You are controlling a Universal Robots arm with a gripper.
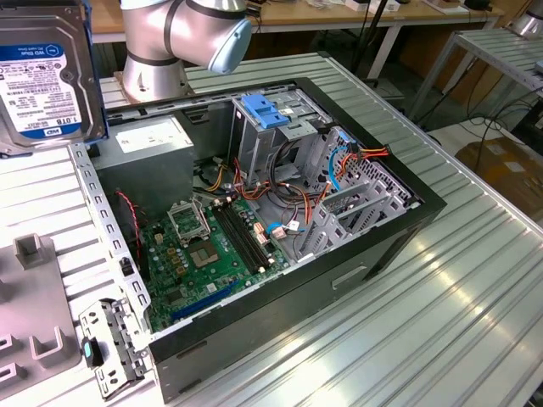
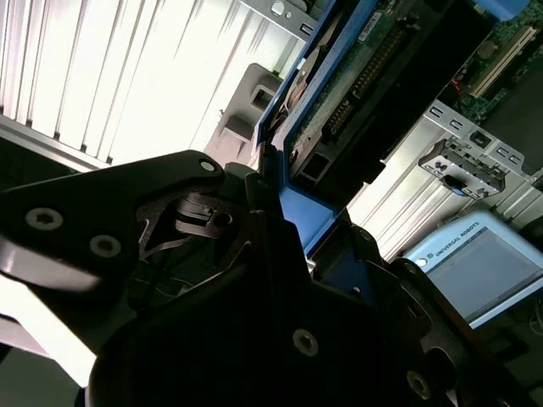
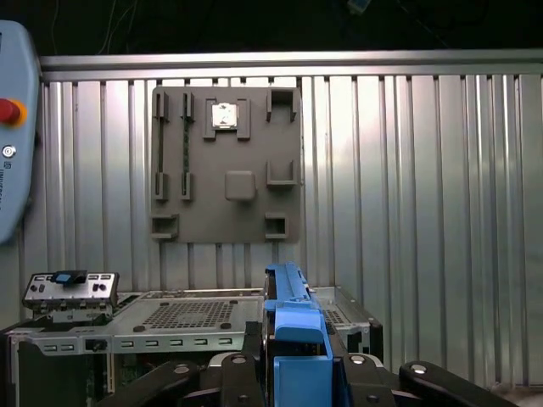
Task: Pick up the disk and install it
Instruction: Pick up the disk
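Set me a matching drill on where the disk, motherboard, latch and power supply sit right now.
Things:
1. silver-grey metal disk with blue carrier frame
2. flat green motherboard
3. blue plastic latch
4. grey power-supply box

Places:
A. atop the tall metal cage
B. floor of the open black case
C. case corner by the arm's base
D. clamped in the black gripper

Pairs: 1-D, 2-B, 3-A, 4-C.

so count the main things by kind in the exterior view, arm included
disk: 1, gripped in the claw
open computer case: 1
grey fixture tray: 1
metal bracket: 1
robot arm: 1
total: 5
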